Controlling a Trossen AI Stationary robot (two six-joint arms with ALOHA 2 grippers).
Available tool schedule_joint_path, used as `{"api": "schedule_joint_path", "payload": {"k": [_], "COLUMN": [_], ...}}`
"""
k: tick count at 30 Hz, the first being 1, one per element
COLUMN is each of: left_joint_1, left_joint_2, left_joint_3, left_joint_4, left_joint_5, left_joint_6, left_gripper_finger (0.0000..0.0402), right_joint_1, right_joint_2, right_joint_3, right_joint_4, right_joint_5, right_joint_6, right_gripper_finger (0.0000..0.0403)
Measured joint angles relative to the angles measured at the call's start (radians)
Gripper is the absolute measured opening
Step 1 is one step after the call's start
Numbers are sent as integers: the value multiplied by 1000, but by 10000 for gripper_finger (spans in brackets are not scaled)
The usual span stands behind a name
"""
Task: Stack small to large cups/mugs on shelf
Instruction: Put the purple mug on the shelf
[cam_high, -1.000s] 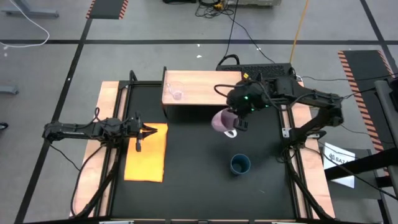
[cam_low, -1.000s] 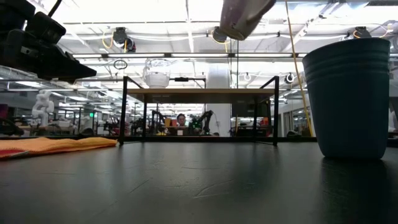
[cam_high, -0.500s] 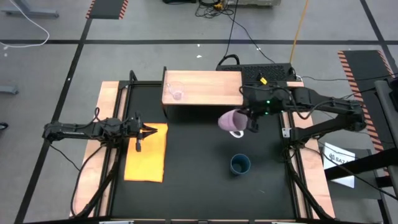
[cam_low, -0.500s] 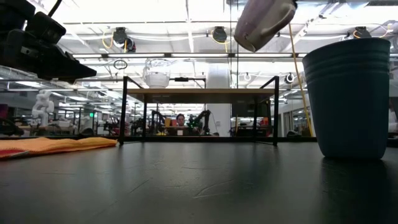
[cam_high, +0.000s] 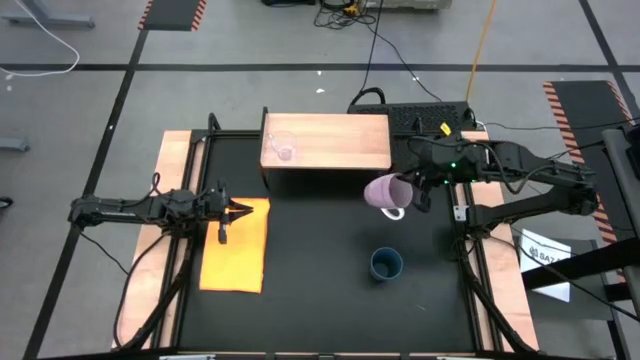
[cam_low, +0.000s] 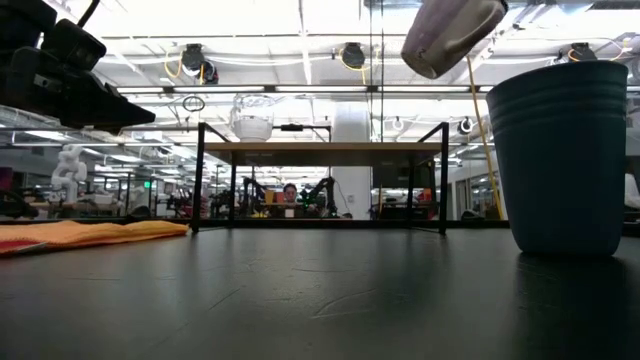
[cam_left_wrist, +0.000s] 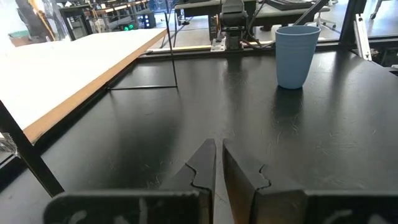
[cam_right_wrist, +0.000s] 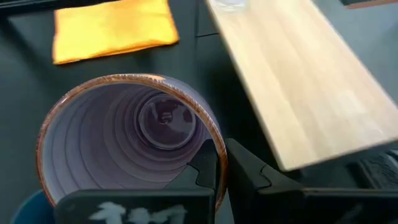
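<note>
Right gripper (cam_high: 412, 193): fingers (cam_right_wrist: 208, 163) are pinching the rim of the light purple mug (cam_high: 384, 193), one finger inside the mouth, one outside. The mug is hanging tilted on its side in the air, just off the front right corner of the shelf (cam_high: 330, 140), with the dark teal-blue cup (cam_high: 386, 264) standing on the black table (cam_high: 310, 270) near and below the fingers.

Left gripper (cam_high: 236, 210): fingers (cam_left_wrist: 202, 168) are pressing together, holding nothing, hovering over the edge of the yellow-orange mat (cam_high: 237, 247), well apart from the mug.

Tiny clear glass cup (cam_high: 283, 147): is standing on the shelf's left end, far from both sets of fingers.

View notes: only the right wrist view is showing the mug's ridged interior and brown rim. The low view is showing the mug's base (cam_low: 450, 35) aloft above the teal cup, and a person in the room behind.
</note>
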Motion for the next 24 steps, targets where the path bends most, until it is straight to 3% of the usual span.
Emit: {"api": "schedule_joint_path", "payload": {"k": [7, 20, 24], "left_joint_1": [0, 0, 0], "left_joint_2": [0, 0, 0], "left_joint_3": [0, 0, 0], "left_joint_4": [0, 0, 0], "left_joint_5": [0, 0, 0], "left_joint_6": [0, 0, 1], "left_gripper_finger": [33, 33, 33], "right_joint_1": [-11, -137, -160], "right_joint_2": [-83, -201, -204], "right_joint_3": [-79, -308, -373], "right_joint_4": [40, 126, 199], "right_joint_5": [14, 10, -71], "right_joint_6": [1, -13, -35], "right_gripper_finger": [5, 5, 5]}}
